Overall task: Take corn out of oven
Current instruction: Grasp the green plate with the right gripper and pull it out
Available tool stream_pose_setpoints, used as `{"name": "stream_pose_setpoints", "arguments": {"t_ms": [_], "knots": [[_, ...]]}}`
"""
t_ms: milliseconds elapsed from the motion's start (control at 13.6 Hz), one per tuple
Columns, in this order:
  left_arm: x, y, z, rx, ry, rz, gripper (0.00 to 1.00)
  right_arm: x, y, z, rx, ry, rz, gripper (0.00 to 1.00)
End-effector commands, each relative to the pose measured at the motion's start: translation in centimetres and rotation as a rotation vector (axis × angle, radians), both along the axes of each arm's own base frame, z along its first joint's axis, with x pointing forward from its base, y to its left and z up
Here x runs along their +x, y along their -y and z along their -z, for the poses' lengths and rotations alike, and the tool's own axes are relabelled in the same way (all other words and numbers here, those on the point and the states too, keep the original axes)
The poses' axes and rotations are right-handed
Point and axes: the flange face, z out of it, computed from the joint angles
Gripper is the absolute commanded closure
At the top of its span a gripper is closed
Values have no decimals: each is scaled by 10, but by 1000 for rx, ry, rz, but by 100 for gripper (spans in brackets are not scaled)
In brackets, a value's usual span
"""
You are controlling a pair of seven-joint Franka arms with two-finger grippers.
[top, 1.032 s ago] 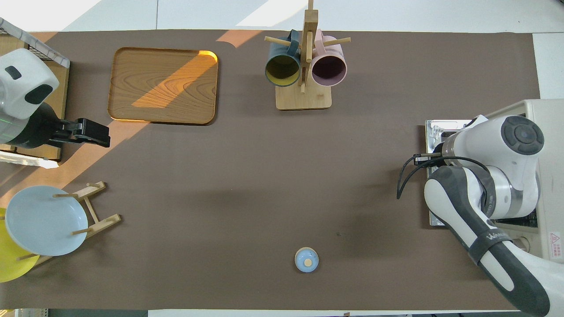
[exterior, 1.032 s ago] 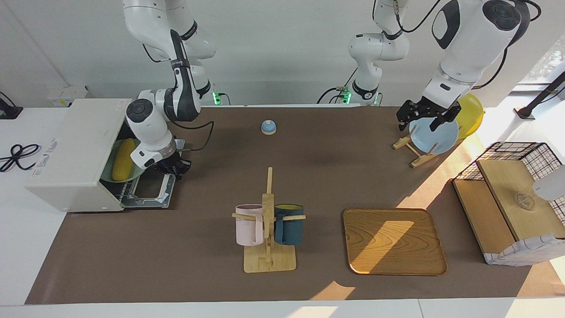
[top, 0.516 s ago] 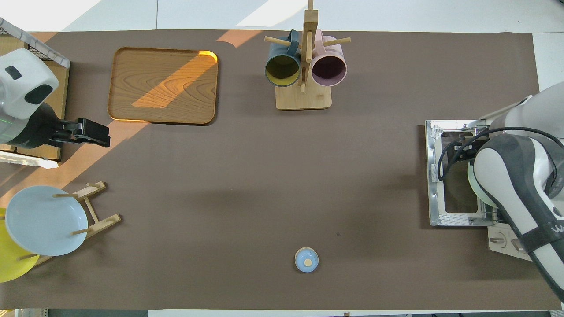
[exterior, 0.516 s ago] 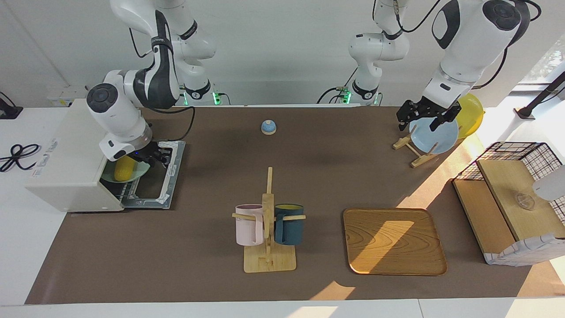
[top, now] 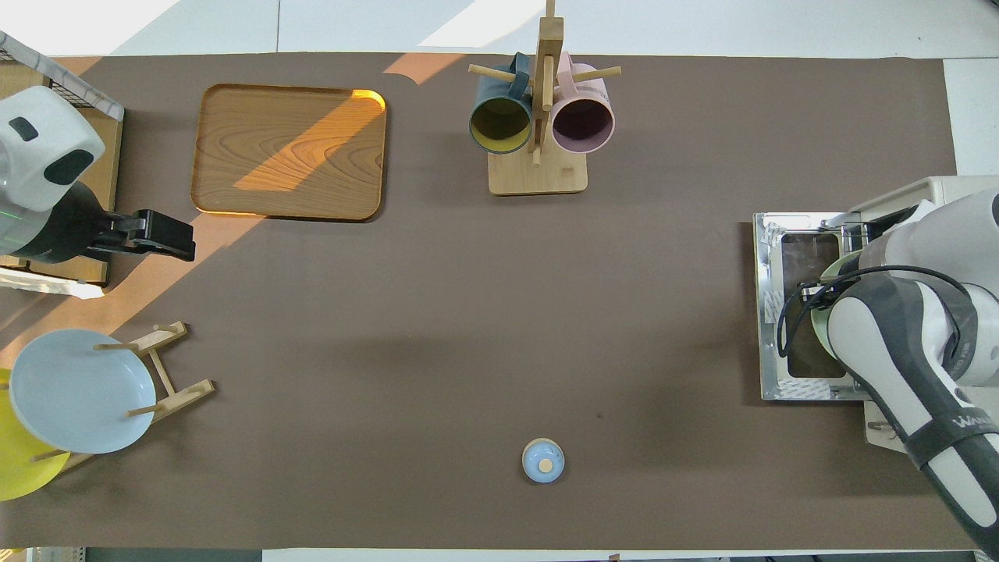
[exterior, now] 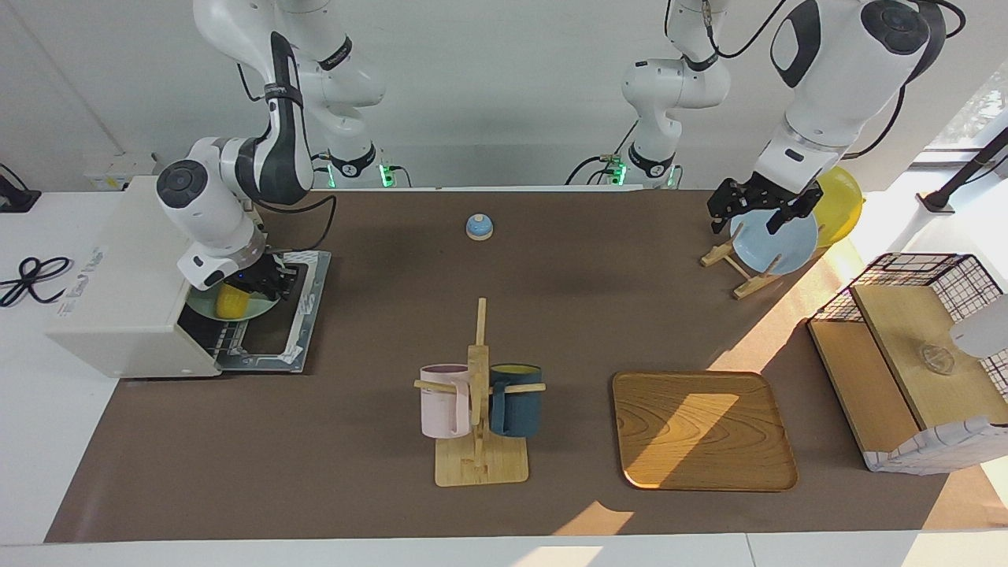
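The right gripper [exterior: 256,285] is positioned at the mouth of the oven [exterior: 130,272], just beside the corn [exterior: 230,300]. Only the end of the yellow corn is seen beside the gripper; the corn lies on a pale green plate [exterior: 260,309] on the oven's wire rack. Whether the fingers are closed on the corn cannot be told, since the wrist hides them in both views. The oven door [top: 776,308] is folded down flat on the table just beneath the gripper, toward the middle of the table.

A small blue bell [exterior: 479,227] stands on the brown mat well apart from the right gripper, about midway between the two arms. A wooden mug rack [exterior: 479,409] with a pink mug [exterior: 442,411] and a dark blue mug [exterior: 516,403] is placed farther from the robots.

The left gripper [exterior: 754,210] hangs over the mat near a light blue plate [exterior: 776,244] on a wooden stand, with its fingers spread apart and nothing held; this arm waits. A wooden tray [exterior: 701,429] lies farthest out.
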Motion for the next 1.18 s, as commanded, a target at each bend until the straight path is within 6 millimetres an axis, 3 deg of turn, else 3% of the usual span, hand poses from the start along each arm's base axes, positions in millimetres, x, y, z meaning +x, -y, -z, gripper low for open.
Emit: {"name": "stream_pose_setpoints", "arguments": {"t_ms": [0, 74, 295, 368, 442, 516, 589, 663, 884, 1032, 1105], "knots": [[-8, -4, -2, 16, 18, 2, 0, 10, -62, -21, -56, 15, -82, 100], [-8, -4, -2, 16, 18, 2, 0, 19, -105, -29, -73, 6, -58, 100], [-8, -4, -2, 17, 15, 2, 0, 35, -202, -57, -102, 9, -7, 100], [-8, -4, -2, 17, 15, 2, 0, 36, -243, -60, -111, 11, 24, 100], [-8, -4, -2, 16, 18, 2, 0, 41, -291, -54, -135, 6, 66, 100], [-8, -4, -2, 16, 18, 2, 0, 47, -354, -39, -168, 3, 112, 100], [-8, -4, -2, 17, 16, 2, 0, 54, -402, -22, -175, 13, 164, 100], [-8, -4, -2, 17, 16, 2, 0, 58, -422, -1, -187, 23, 210, 100], [-8, -4, -2, 17, 16, 1, 0, 42, -464, 39, -175, 38, 226, 100], [-8, -4, -2, 16, 18, 2, 0, 0, -527, 92, -193, 58, 216, 100], [-8, -4, -2, 16, 18, 2, 0, -2, -540, 98, -142, 98, 254, 100]]}}
